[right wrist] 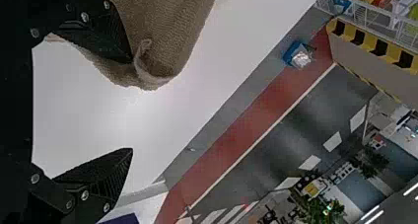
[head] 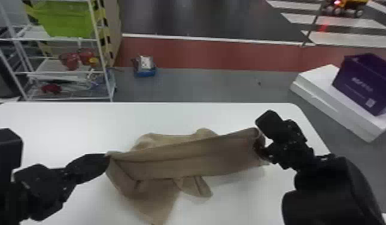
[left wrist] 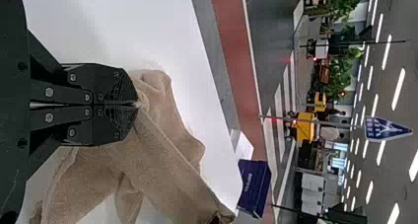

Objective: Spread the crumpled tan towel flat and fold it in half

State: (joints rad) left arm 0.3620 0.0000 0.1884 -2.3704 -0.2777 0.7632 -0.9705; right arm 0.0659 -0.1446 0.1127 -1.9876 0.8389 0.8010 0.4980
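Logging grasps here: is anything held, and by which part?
The left end effector holds the tan towel by its raised edge's left end; the right end effector is open, one finger against the towel.

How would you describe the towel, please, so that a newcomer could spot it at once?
Start with the white table. Across its middle stretches the creased towel, its left end pinched in the left gripper and its right end against one finger of the open right gripper. Its soft tan fabric sets it apart from the rigid black grippers beside it.
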